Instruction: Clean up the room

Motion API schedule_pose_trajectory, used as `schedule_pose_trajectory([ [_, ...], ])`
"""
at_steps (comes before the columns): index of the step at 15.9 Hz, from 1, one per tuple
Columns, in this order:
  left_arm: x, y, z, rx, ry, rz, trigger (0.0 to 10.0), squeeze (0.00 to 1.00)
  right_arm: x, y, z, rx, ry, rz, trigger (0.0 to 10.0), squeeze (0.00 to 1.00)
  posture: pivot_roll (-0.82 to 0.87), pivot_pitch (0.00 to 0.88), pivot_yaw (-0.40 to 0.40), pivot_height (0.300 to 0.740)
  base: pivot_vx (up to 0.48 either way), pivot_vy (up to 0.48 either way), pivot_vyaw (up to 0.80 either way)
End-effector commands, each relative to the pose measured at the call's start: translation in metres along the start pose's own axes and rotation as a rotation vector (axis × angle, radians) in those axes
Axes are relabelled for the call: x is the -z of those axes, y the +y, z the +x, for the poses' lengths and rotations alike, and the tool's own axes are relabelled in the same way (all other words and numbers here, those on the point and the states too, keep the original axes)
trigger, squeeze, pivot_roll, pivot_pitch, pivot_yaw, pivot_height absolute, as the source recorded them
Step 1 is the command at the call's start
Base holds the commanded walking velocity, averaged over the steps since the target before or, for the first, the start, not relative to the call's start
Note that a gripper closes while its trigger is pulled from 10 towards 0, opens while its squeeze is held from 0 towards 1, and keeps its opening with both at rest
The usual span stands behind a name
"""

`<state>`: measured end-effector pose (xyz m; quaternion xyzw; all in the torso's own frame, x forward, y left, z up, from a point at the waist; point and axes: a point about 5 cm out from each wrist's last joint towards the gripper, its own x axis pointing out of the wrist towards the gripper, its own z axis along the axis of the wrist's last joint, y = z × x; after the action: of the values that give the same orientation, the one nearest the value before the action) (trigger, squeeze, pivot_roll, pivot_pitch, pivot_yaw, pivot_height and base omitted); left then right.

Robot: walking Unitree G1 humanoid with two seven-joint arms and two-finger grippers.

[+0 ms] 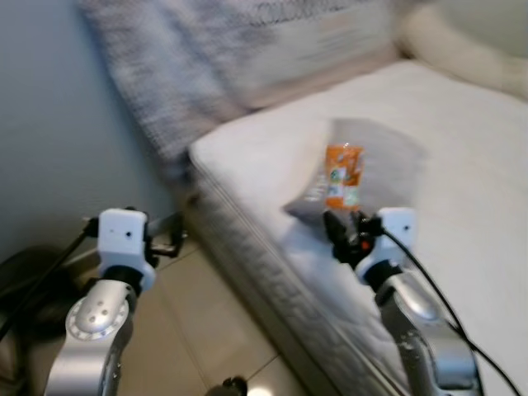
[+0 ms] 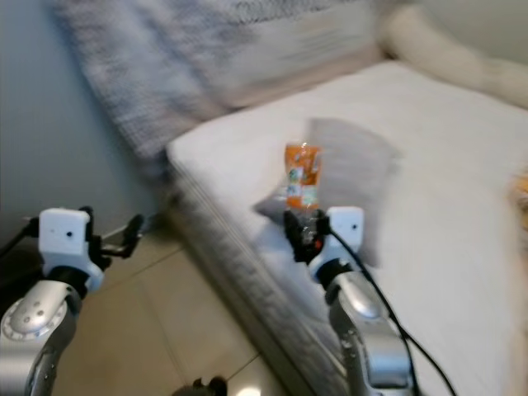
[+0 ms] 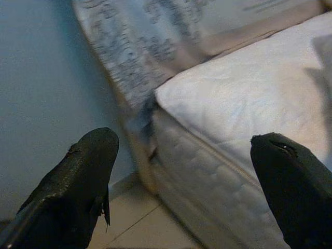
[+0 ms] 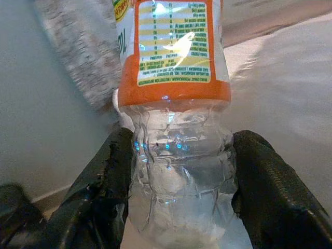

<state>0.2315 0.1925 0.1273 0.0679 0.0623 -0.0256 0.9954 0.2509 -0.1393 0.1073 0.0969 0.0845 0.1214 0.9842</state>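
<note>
A clear plastic bottle point(image 1: 343, 175) with an orange label stands upright between the fingers of my right gripper point(image 1: 345, 231), just above the mattress point(image 1: 470, 190) near its edge. In the right wrist view both black fingers point(image 4: 106, 181) press the bottle point(image 4: 176, 155) at its clear lower part. My left gripper point(image 1: 169, 237) is held over the tiled floor beside the bed. In its wrist view the left gripper point(image 3: 187, 150) is open, with nothing between the fingers.
A grey pillow point(image 1: 392, 153) lies on the white mattress behind the bottle. A grey patterned blanket point(image 1: 198, 66) hangs at the head of the bed and a cream cushion point(image 1: 470, 49) sits far right. A plain wall and a dark object point(image 1: 25, 276) are at left.
</note>
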Motion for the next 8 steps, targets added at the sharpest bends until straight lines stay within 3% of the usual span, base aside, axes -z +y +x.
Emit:
schedule_pose_trajectory([
  [1,-0.0040,0.0024,-0.0004,-0.010,-0.008,0.027,10.0,0.00,0.0015,0.0002,-0.0021,0.007,0.012,0.007,10.0,0.00,-0.12,0.000,-0.012,0.740,0.000,0.000,0.80],
  [5,-0.0067,0.0028,0.0006,0.005,0.000,-0.020,10.0,0.02,-0.0003,0.0038,-0.0007,-0.010,0.011,-0.003,10.0,0.00,-0.12,0.000,-0.006,0.740,0.000,0.000,0.80],
  [7,-0.0096,0.0017,0.0019,0.005,-0.018,0.022,10.0,0.20,-0.0011,0.0037,-0.0005,-0.011,0.014,-0.004,10.0,0.00,-0.12,0.000,-0.014,0.740,0.000,0.000,0.80],
  [8,-0.0100,0.0014,0.0027,0.002,-0.022,0.035,10.0,0.22,-0.0007,0.0042,0.0001,-0.016,0.018,-0.007,10.0,0.00,-0.12,0.000,-0.019,0.740,0.000,0.000,0.80],
])
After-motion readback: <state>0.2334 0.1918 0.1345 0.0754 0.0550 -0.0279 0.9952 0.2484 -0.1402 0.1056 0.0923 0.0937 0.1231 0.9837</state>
